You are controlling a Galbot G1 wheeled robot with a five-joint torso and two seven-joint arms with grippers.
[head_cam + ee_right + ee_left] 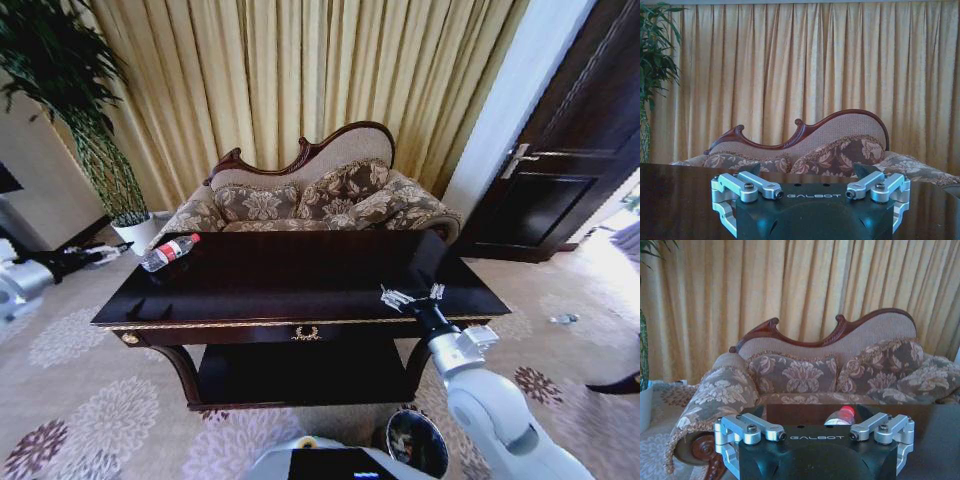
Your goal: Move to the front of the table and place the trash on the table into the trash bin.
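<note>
Step in hand: I judge I am parked at the front of the table (300, 325) and lining up for the first pick, the bottle (168, 252).
Doing it well: the bottle lies on its side, so I should come at it low, with my fingers across its body rather than along it, and close gently so it does not roll away.
My left gripper (112, 250): at the left edge of the head view, just off the table's far left corner, near the bottle; fingers spread wide.
My right gripper (412, 296): right of centre in the head view, over the table's right front part; fingers also spread, holding nothing.
Bottle's look: clear plastic, red cap and label, at the tabletop's upper-left corner.
Trash bin (417, 442): on the carpet at the bottom of the head view, right of centre, shiny inside.
</note>
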